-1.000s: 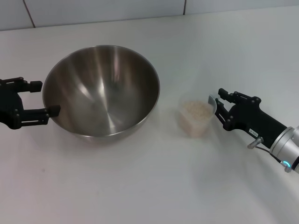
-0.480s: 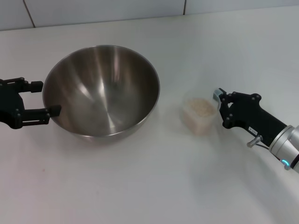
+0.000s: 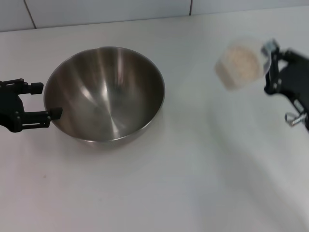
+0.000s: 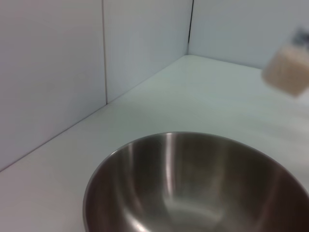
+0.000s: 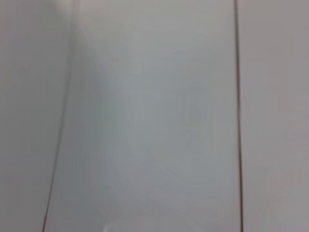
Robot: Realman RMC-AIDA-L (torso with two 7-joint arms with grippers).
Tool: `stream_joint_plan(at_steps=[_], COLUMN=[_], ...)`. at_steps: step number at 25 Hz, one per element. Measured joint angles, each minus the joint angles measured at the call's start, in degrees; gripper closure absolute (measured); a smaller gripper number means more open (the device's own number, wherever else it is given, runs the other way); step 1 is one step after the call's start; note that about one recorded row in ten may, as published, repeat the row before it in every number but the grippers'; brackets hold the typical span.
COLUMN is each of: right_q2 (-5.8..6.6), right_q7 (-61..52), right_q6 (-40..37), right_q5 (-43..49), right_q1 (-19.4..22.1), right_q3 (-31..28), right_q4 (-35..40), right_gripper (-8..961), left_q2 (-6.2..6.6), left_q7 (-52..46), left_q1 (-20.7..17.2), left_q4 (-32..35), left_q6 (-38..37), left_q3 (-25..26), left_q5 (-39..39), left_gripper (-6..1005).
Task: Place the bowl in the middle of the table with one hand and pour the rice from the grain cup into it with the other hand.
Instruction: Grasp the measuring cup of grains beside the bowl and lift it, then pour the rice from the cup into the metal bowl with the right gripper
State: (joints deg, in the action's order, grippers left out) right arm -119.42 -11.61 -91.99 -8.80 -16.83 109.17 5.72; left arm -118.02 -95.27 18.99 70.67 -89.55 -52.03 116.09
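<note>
The steel bowl [image 3: 106,94] stands on the white table [image 3: 193,179], left of the middle; it also shows in the left wrist view [image 4: 193,193]. My left gripper [image 3: 47,101] is open at the bowl's left rim, one finger beside the outer wall. My right gripper [image 3: 268,63] is shut on the grain cup [image 3: 239,63] and holds it in the air at the right, well above the table and apart from the bowl. The cup is full of pale rice [image 3: 240,60]. The cup shows far off in the left wrist view [image 4: 287,72].
A tiled wall [image 3: 96,12] runs along the table's far edge. Bare table lies between the bowl and the raised cup and in front of both. The right wrist view shows only wall tiles [image 5: 154,111].
My right gripper closed on the grain cup and lifted it up and to the right, off the table. The bowl and my left gripper have not moved.
</note>
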Motion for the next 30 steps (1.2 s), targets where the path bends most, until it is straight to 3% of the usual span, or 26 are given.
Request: stream_joint_plan(at_steps=[5, 9, 13, 19, 30], right_q2=[0.3, -0.09, -0.33, -0.45, -0.45], right_q7=[15.47, 34.16, 53.99, 81.66, 107.63], right_q6=[0.33, 9.03, 23.71, 36.29, 44.38], right_q5=[0.82, 3.21, 3.65, 3.04, 7.95], right_q1=[-4.84, -7.63, -7.81, -7.59, -8.45], right_q3=[0.52, 2.8, 6.4, 12.74, 15.86], right_q4=[5.35, 11.37, 19.47, 26.69, 31.6], right_gripper=[949, 949, 949, 950, 950], left_q2=[0.46, 0.54, 0.11, 0.01, -0.01], left_q7=[-0.09, -1.27, -2.31, -2.77, -2.89], left_q1=[0.0, 0.0, 0.06, 0.47, 1.43], left_q4=[0.57, 3.07, 5.34, 5.89, 5.45], left_q6=[-0.26, -0.84, -1.49, -1.57, -1.59], left_q3=[-0.36, -0.48, -0.55, -0.71, -0.98], left_q5=[0.15, 2.32, 4.36, 4.6, 4.66], left_gripper=[203, 203, 204, 204, 203])
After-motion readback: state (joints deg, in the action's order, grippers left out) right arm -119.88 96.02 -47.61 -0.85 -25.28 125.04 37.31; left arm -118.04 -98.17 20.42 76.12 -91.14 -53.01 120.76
